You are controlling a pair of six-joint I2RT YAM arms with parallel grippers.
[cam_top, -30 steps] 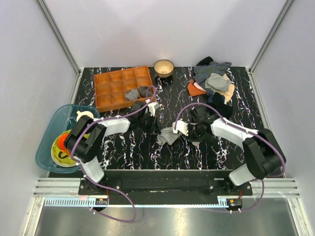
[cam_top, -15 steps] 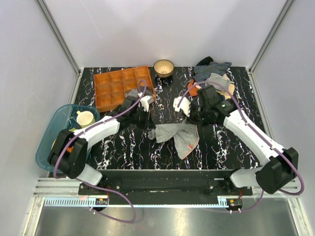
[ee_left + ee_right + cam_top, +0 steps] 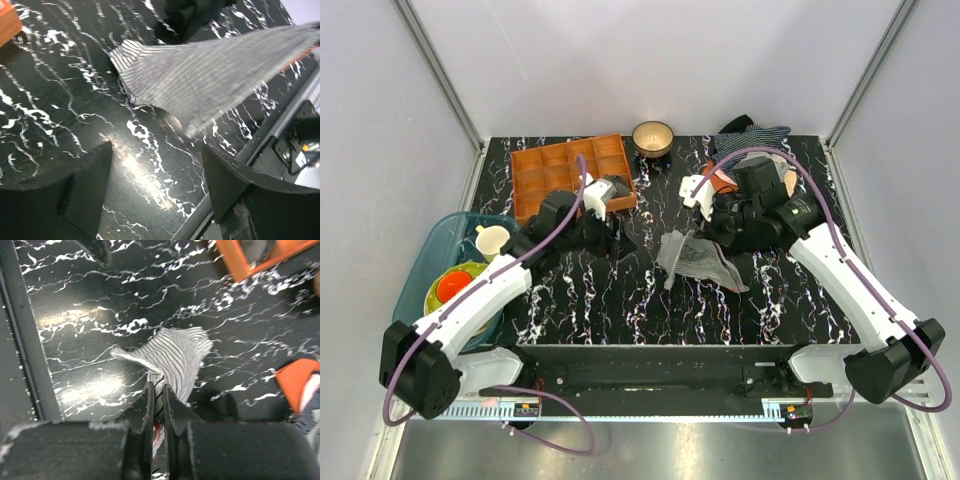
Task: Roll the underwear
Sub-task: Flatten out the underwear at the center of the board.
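Note:
The underwear (image 3: pixel 696 259), white cloth with thin grey pinstripes, hangs bunched from my right gripper (image 3: pixel 708 240) with its lower part on the black marbled table. In the right wrist view that gripper (image 3: pixel 156 390) is shut on a fold of the underwear (image 3: pixel 176 354), and a small orange-red tag (image 3: pixel 156 433) shows between the jaws. My left gripper (image 3: pixel 616 238) stands to the left of the cloth, apart from it. In the left wrist view it (image 3: pixel 157 182) is open with only table between its fingers (image 3: pixel 85 185), and the underwear (image 3: pixel 210 75) stretches beyond them.
An orange compartment tray (image 3: pixel 555 172) sits at the back left and a small bowl (image 3: pixel 652 137) at the back centre. A pile of clothes (image 3: pixel 752 150) lies at the back right. A teal basin (image 3: pixel 420 290) holding a cup stands at the left. Black cloth (image 3: pixel 190 15) lies past the underwear.
My left gripper has opened, let go of the underwear and drawn back to the left. The cloth, earlier spread between both grippers, now hangs bunched from the right one.

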